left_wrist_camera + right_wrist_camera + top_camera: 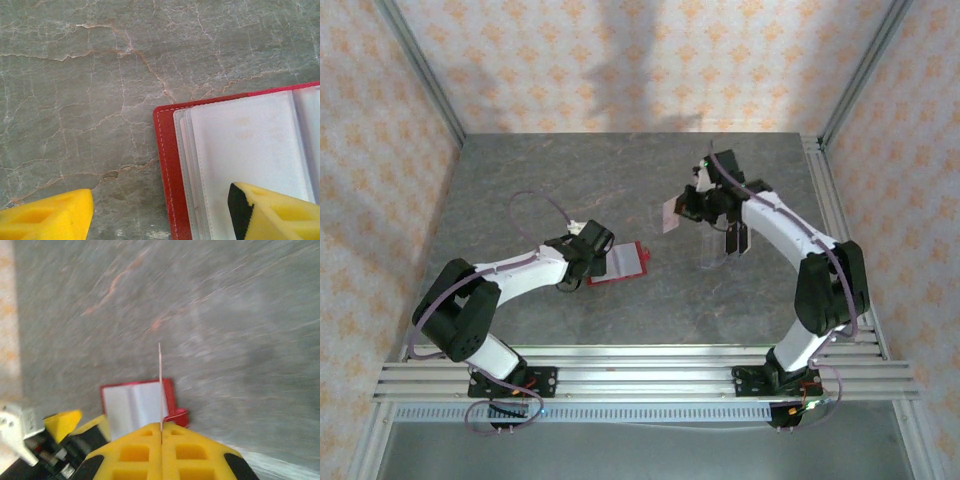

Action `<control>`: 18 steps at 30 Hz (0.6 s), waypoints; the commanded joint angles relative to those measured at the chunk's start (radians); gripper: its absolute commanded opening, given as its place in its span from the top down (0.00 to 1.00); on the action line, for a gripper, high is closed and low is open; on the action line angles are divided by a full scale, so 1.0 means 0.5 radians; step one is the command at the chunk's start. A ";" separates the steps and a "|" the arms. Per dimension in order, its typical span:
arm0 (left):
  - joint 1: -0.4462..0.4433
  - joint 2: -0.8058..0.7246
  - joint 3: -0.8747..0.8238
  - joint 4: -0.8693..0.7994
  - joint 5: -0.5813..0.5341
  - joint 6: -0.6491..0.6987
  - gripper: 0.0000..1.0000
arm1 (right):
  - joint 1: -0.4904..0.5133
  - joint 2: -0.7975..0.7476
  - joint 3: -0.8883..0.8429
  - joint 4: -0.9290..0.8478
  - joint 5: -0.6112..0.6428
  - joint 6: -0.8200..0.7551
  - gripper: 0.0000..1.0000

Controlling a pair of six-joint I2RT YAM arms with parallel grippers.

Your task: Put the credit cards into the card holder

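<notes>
The red card holder (625, 260) lies open on the table, its pale lining (250, 145) facing up. My left gripper (161, 205) is open and straddles the holder's red left edge. One of its yellow fingers (275, 212) is over the lining and the other (47, 215) is over bare table. My right gripper (161, 429) is up in the air, shut on one of the credit cards (160, 385), which I see edge-on as a thin pale line. From above, that card (670, 213) sticks out left of the right gripper (692, 205). Dark card-like rectangles (734, 238) sit beside the right forearm.
The grey marbled tabletop (570, 180) spreads out around both arms. Metal rails (640, 372) run along the near edge, and frame posts stand at the back corners. In the right wrist view the holder (132, 407) and the left gripper's finger (62, 420) lie below the held card.
</notes>
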 commanded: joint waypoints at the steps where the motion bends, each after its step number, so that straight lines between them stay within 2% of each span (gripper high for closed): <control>1: 0.003 0.036 0.027 -0.072 -0.088 0.002 0.27 | 0.125 -0.048 -0.134 0.476 -0.227 0.130 1.00; 10: 0.000 0.156 0.014 -0.249 -0.232 -0.109 0.28 | 0.291 0.139 -0.436 1.083 -0.399 0.226 1.00; 18: 0.001 0.170 -0.010 -0.219 -0.275 -0.096 0.28 | 0.360 0.270 -0.571 1.384 -0.418 0.268 1.00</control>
